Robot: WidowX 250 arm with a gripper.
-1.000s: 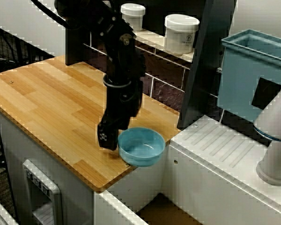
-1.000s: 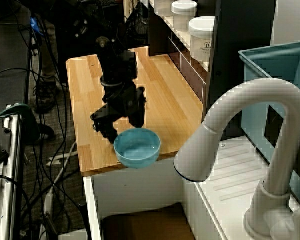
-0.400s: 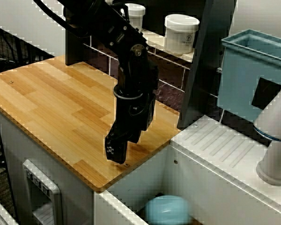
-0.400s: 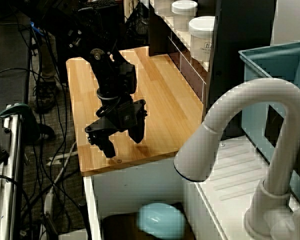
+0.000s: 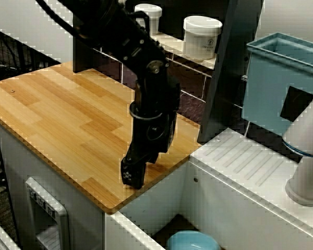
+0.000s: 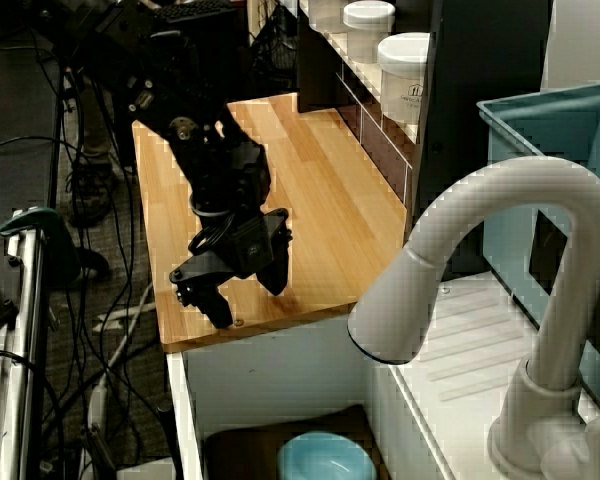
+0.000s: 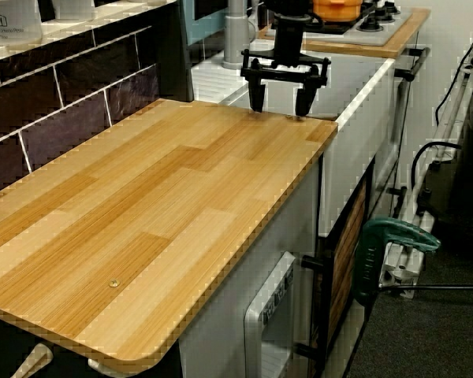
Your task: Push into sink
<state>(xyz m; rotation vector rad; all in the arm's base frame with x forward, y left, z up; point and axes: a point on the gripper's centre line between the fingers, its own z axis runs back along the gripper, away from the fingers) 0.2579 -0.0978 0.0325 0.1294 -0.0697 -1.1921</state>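
View from the sink side: blue bowl [image 5: 192, 241] lies down in the sink [image 5: 161, 208], on the brown floor, cut by the lower frame edge. Gripper [image 5: 133, 174] hangs over the near corner of the wooden bench [image 5: 52, 114], fingertips close to the edge; gap between the fingers not readable here.

View past the faucet: bowl [image 6: 323, 457] upright on the sink floor [image 6: 245, 445], well apart from the gripper [image 6: 242, 290]. Two dark fingers stand apart with bare wood showing between them. White faucet [image 6: 500, 290] fills the right foreground.

View along the bench: gripper [image 7: 281, 96] at the far edge, jaws spread, nothing between them; fingertips [image 7: 255, 101] at or just above the wood, contact not certain. Bowl and sink floor hidden from here.

Jaws: released, empty, moderately open.

Task status: judged done; bowl is inside the basin.

Risk: fingertips sit low at the bench edge, so a sideways or downward retreat could scrape the wood or catch the sink wall. A straight lift first would avoid this.
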